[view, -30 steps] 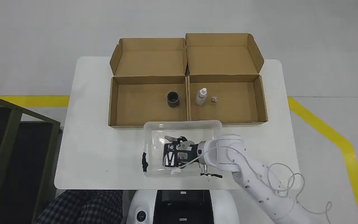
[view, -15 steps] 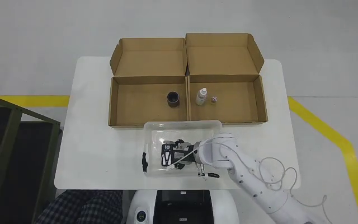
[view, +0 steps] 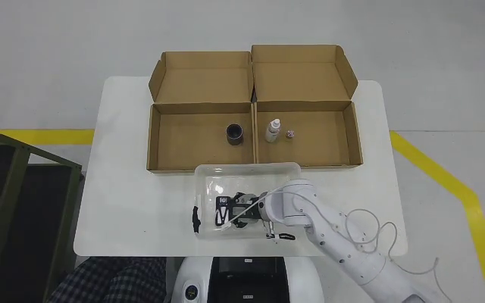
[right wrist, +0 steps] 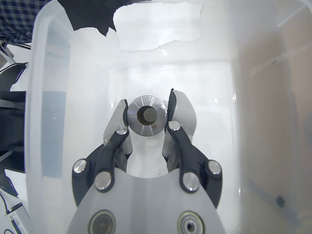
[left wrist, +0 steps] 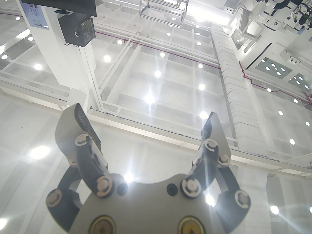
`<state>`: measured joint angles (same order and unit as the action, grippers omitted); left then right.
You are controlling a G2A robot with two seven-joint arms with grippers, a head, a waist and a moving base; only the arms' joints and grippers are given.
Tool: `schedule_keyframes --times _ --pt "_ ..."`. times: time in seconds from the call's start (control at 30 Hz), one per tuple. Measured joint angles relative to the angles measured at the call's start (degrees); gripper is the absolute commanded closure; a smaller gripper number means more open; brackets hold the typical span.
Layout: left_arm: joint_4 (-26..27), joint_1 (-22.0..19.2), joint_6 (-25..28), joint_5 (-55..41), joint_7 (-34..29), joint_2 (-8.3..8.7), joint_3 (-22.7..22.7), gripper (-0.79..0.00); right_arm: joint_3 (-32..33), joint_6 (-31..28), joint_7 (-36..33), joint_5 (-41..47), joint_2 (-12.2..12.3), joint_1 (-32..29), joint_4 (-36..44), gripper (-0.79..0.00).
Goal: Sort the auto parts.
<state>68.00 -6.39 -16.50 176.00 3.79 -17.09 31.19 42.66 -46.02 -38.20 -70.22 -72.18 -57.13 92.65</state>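
Observation:
My right gripper (right wrist: pixel 147 112) is down inside the clear plastic bin (right wrist: pixel 256 49), shut on a round silver metal part with a hole in its middle (right wrist: pixel 147 116). Its fingers press the part from both sides. In the top view the right gripper (view: pixel 226 211) is in the left half of the bin (view: pixel 246 167), near the table's front edge. My left gripper (left wrist: pixel 146 122) points up at the ceiling, open and holding nothing.
Two open cardboard boxes stand behind the bin. The left box (view: pixel 170 144) holds a dark cylinder (view: pixel 234 135). The right box (view: pixel 333 144) holds a small white bottle (view: pixel 273 130) and a tiny part (view: pixel 289 134). Black tape (right wrist: pixel 92 8) sticks to the bin's rim.
The right arm has lowered its gripper inside the bin.

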Motion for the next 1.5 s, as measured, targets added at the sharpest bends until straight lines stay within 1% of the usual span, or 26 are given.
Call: schedule_keyframes --times 0.33,0.63,1.1,1.33,1.4,1.5 --pt "0.0 0.0 0.0 0.0 0.0 0.00 0.0 -0.785 1.1 -0.5 -0.1 0.4 0.6 -0.4 2.6 0.000" --pt "0.0 0.0 0.0 0.0 0.0 0.00 0.0 -0.785 4.1 -0.9 1.1 1.2 1.6 -1.9 6.3 0.000" --pt "0.0 0.0 0.0 0.0 0.0 0.00 0.0 -0.785 10.5 -0.7 8.5 4.5 3.1 -3.7 12.3 0.000" --pt "0.0 0.0 0.0 0.0 0.0 0.00 0.0 -0.785 15.1 0.2 12.9 7.1 3.8 -4.6 15.1 0.000" --pt "0.0 0.0 0.0 0.0 0.0 0.00 0.0 -0.785 17.1 1.4 15.7 8.1 3.9 -5.1 15.7 0.000" --pt "0.0 0.0 0.0 0.0 0.0 0.00 0.0 -0.785 19.9 1.5 19.0 9.6 4.3 -6.0 16.6 0.000"
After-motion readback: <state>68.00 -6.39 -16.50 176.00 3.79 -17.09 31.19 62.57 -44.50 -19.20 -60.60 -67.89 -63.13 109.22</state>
